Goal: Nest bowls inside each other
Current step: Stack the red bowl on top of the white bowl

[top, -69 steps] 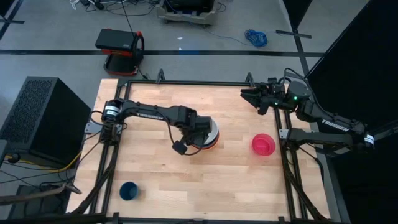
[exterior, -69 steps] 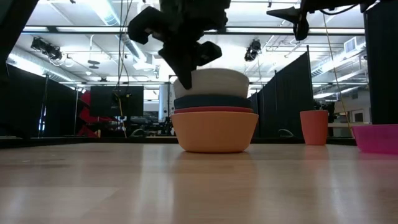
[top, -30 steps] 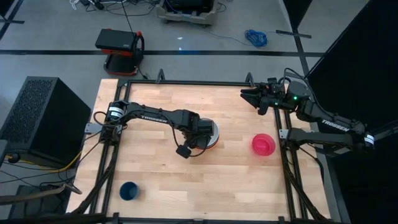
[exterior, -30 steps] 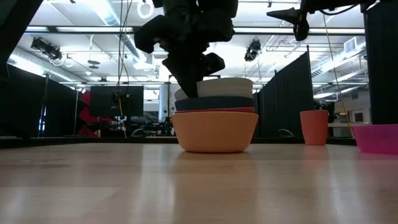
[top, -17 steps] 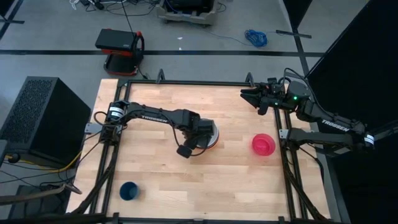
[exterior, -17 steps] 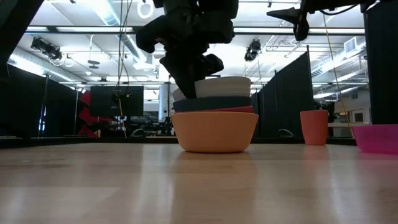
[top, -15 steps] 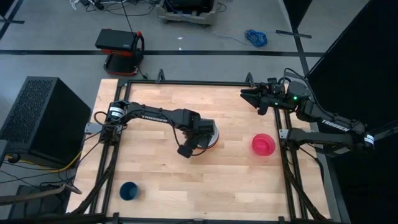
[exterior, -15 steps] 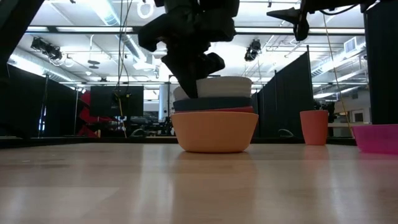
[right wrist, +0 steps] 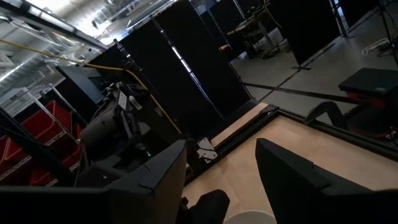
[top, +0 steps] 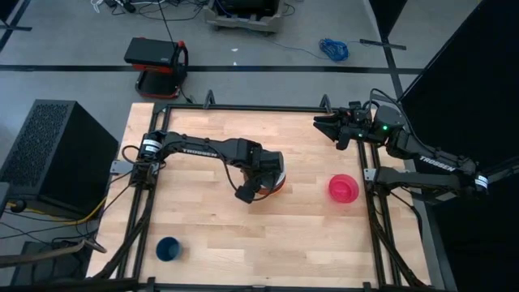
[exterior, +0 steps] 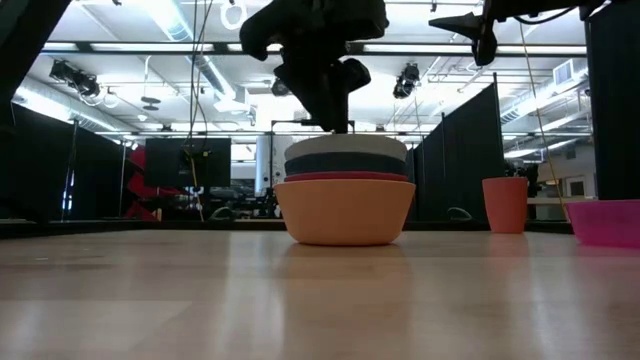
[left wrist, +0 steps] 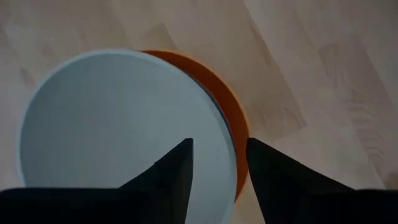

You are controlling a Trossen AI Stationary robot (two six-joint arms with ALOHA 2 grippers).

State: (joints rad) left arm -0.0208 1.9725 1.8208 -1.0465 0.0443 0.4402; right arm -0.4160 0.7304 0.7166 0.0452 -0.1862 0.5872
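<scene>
Four bowls sit nested in a stack [exterior: 345, 195] at the table's middle: orange [exterior: 345, 212] at the bottom, then red [exterior: 345, 177], teal-blue [exterior: 345, 163] and white [exterior: 345, 145] on top. The pink bowl [top: 343, 188] stands alone near the right edge. My left gripper [left wrist: 219, 146] hangs open just above the white bowl [left wrist: 118, 124], one finger over its inside and one beyond its rim, touching nothing. My right gripper [top: 318, 123] waits open, high over the far right corner.
A small dark blue cup [top: 168, 248] stands near the near left corner. A narrow orange cup [exterior: 505, 203] stands behind the stack, toward the right. Bare wood [top: 211, 235] lies between the stack and the near edge. A black frame borders the table.
My left gripper has opened, let go of the white bowl and risen a little above the stack. The white bowl has dropped lower into the teal-blue bowl and now sits level. My right arm has kept still.
</scene>
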